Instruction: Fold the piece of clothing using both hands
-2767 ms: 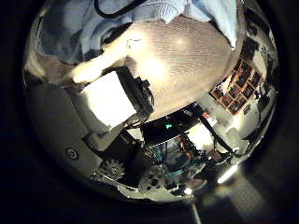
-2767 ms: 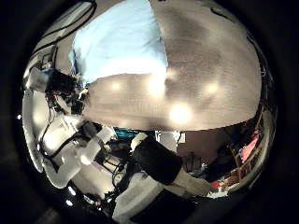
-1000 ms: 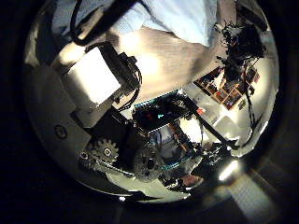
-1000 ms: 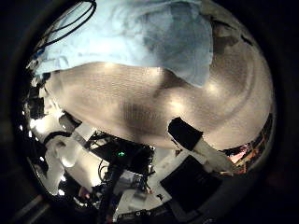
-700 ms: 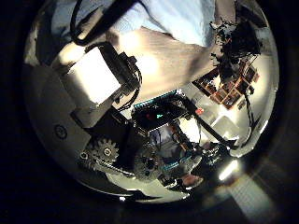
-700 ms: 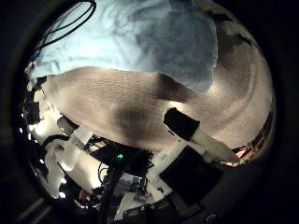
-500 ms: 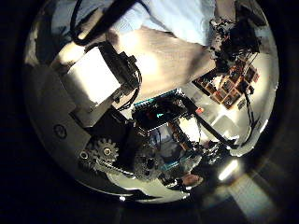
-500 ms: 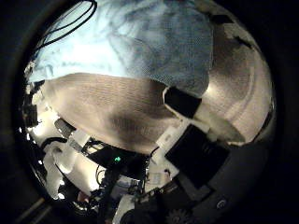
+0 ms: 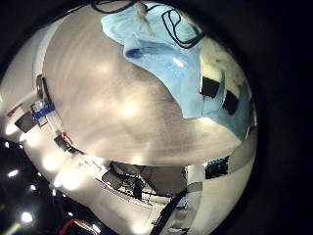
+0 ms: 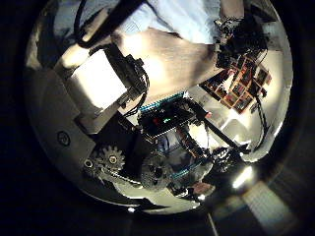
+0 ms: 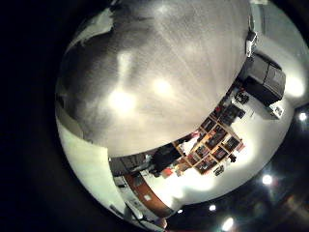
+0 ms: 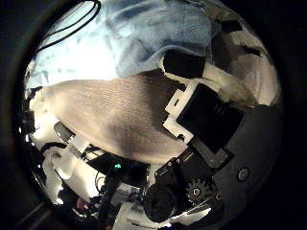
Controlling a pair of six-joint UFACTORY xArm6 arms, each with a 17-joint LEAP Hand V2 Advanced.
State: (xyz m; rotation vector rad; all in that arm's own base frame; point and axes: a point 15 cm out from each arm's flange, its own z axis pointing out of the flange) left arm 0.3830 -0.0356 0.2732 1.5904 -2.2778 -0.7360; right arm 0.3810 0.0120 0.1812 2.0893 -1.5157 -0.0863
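Right hand (image 12: 206, 115) touching garment (image 12: 144, 43); garment on table (image 12: 106, 115).

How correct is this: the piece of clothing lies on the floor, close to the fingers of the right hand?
Wrong place: the piece of clothing lies on the table, close to the fingers of the right hand; see the right thumb side palm view.

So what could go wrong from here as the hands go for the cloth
1. In the right thumb side palm view, the right hand's fingers sit at the edge of the light blue garment, so they may pinch only a thin fold and lose it on lifting.
2. A black cable lies looped over the garment in the left little finger side view; it could snag or get dragged into the fold.
3. The garment already looks rumpled, so the fold may come out uneven.
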